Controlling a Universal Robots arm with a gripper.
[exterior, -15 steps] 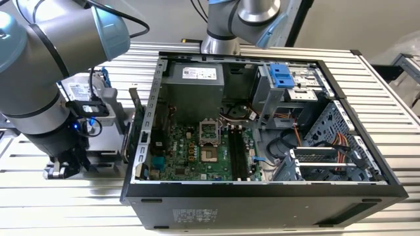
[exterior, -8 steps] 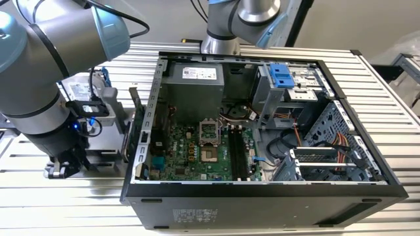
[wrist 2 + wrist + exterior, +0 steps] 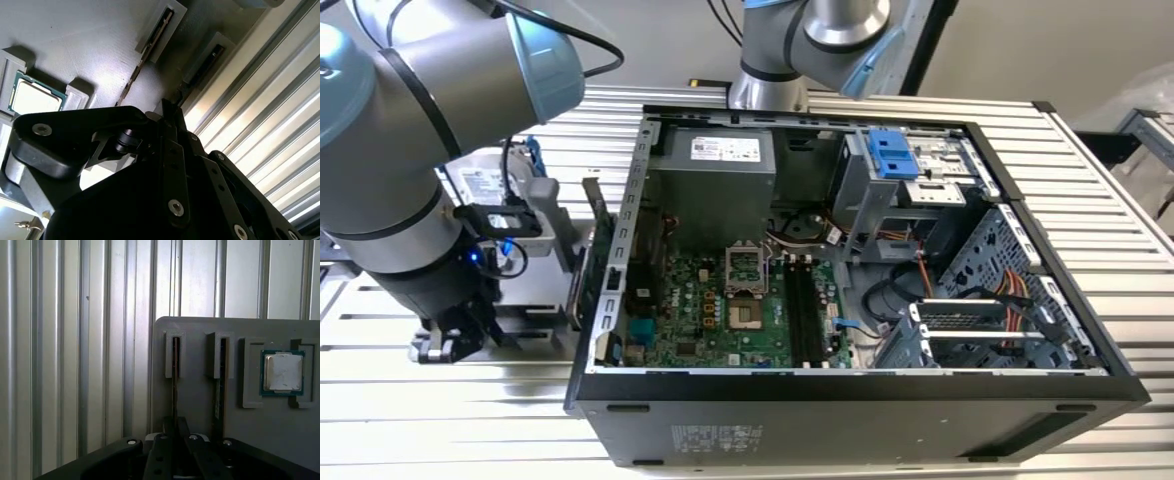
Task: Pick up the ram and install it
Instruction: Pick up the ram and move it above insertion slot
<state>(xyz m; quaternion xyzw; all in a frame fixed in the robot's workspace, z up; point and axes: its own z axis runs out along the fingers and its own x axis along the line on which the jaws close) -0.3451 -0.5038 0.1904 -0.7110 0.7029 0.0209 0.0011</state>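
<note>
Here the gripper (image 3: 176, 422) has its fingers closed on the ram (image 3: 175, 390), which stands on edge in the outermost slot of the grey tray (image 3: 195, 340), beside its rim.

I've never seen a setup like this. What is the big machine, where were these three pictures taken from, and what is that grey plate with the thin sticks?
The big grey and blue machine is a robot arm with a black gripper at its end. The exterior view comes from a camera off the arm. It shows an open computer case lying on a ribbed metal table, with its green motherboard exposed.

The two wrist views come from cameras riding on the arm, looking past the gripper. They show a grey holder with a processor chip in a recess and two slots. A thin dark ram stick stands on edge in one slot, and a second stick in the other. The gripper is lined up with the ram stick. It grips it now.
</note>
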